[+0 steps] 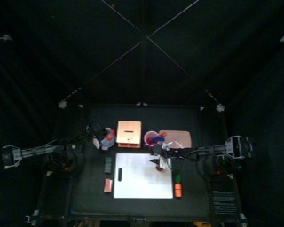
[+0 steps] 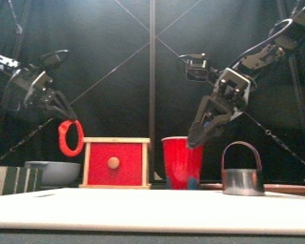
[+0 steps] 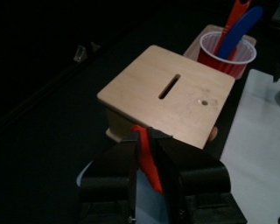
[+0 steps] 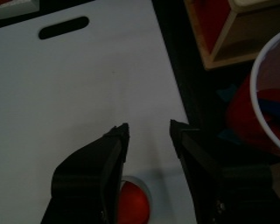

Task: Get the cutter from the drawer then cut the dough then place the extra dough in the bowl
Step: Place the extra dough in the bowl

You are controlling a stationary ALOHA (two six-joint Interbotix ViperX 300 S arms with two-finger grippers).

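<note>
Top view: we are finding the left gripper (image 1: 95, 141) near the bowl (image 1: 106, 137), its load indistinct.
Front view: it is clamping the red dough ring (image 2: 71, 138) above the bowl. The right gripper (image 2: 210, 138) is gaping, empty.
Right wrist view: a red dough disc (image 4: 129, 203) is running off-frame, half hidden by a jaw.

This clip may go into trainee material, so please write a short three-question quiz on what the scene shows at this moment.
1. True or false: the left hand holds the red dough ring up in the air.
2. Where is the metal cutter in the front view? A) inside the wooden box; B) standing upright, to the right of the red cup; C) lying in the bowl.
3. Fill in: the jaws of the right hand are ___.
Key: 1 true; 2 B; 3 open.
</note>
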